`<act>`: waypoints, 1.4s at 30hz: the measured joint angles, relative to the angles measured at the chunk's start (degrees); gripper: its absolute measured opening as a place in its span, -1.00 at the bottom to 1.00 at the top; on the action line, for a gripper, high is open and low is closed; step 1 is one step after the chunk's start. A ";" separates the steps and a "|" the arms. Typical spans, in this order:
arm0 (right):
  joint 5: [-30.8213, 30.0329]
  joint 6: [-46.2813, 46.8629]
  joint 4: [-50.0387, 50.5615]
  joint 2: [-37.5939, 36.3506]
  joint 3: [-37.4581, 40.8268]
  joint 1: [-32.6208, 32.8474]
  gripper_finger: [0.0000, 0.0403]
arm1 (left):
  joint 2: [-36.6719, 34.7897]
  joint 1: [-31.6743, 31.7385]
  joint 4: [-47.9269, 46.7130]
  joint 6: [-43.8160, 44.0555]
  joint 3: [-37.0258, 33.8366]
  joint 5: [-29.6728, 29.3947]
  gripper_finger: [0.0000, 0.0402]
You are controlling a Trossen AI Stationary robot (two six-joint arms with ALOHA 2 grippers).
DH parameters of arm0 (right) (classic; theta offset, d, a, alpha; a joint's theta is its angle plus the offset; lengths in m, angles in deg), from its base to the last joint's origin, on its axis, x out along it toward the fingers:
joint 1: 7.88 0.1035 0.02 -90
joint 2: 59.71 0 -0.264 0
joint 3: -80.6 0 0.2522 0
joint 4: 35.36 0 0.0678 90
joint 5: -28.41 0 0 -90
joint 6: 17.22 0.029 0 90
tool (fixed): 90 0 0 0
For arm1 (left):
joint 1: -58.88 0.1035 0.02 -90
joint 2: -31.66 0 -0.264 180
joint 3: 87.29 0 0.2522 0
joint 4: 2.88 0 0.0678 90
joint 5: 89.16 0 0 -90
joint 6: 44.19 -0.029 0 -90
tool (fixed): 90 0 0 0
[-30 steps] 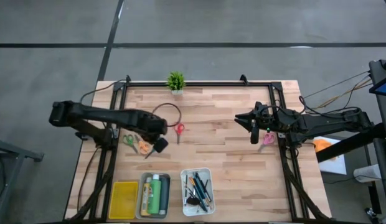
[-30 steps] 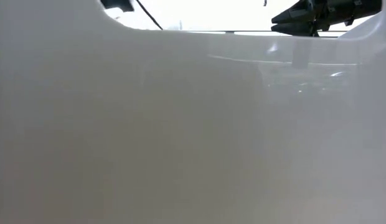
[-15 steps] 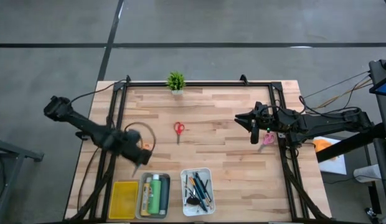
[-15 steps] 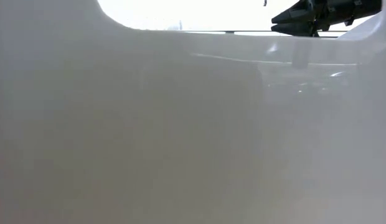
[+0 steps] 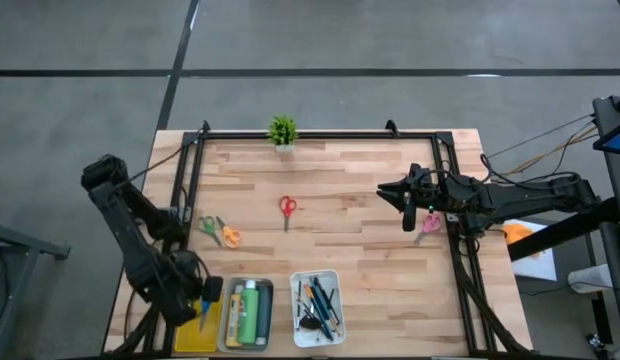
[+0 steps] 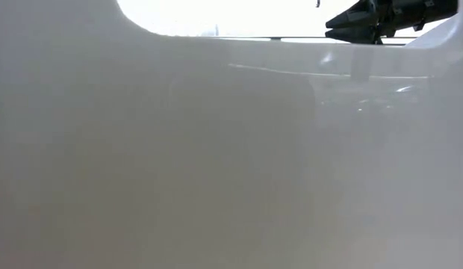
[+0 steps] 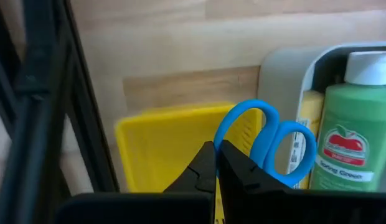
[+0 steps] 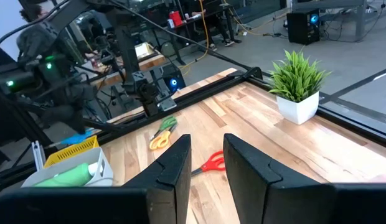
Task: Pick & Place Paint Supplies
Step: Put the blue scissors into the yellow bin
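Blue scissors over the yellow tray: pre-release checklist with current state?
1. Left gripper shut on blue scissors: ok.
2. Scissors positioned above the yellow tray: ok.
3. Yellow tray has free floor to drop onto: ok.
4. Green paint bottle sits in the neighbouring grey tray, apart from the scissors: ok.
5. Right gripper waits far off by the pink scissors: ok.
6. Scissor blades' tilt: cannot tell.

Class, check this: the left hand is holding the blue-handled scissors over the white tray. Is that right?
Not quite. The left hand holds the blue-handled scissors over the yellow tray, not the white one; the left wrist view shows it.
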 joint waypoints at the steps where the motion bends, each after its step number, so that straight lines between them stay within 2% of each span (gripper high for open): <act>1: -0.01 0.00 -0.01 0.01 0.00 -0.02 -0.54 | 1.08 0.02 0.92 0.07 0.00 0.93 -1.00; 5: -0.01 0.00 -0.02 -0.01 0.00 -0.02 -0.54 | 5.64 -0.48 4.21 1.49 0.04 4.03 -1.00; 9: -0.01 0.00 0.00 0.01 0.00 -0.02 -0.54 | 9.64 -0.80 8.14 2.41 0.08 4.61 -1.00; 15: -0.01 0.00 -0.01 -0.01 0.00 -0.01 -0.54 | 12.67 -1.78 9.14 3.94 0.20 5.82 -1.00; 30: -0.01 0.00 0.00 -0.01 0.02 -0.02 -0.54 | 12.15 -3.55 8.05 5.41 0.24 5.76 -1.00; 36: 0.00 0.00 -0.01 0.01 0.00 0.00 -0.54 | 9.92 -3.67 7.29 5.39 0.13 6.03 -1.00; 39: -0.01 0.00 0.00 -0.01 0.02 0.00 -0.54 | 9.02 -3.95 6.15 5.27 0.15 7.05 -1.00; 42: 0.00 0.00 0.01 0.00 0.02 -0.01 -0.54 | 8.49 -5.07 3.38 4.31 0.07 11.72 -1.00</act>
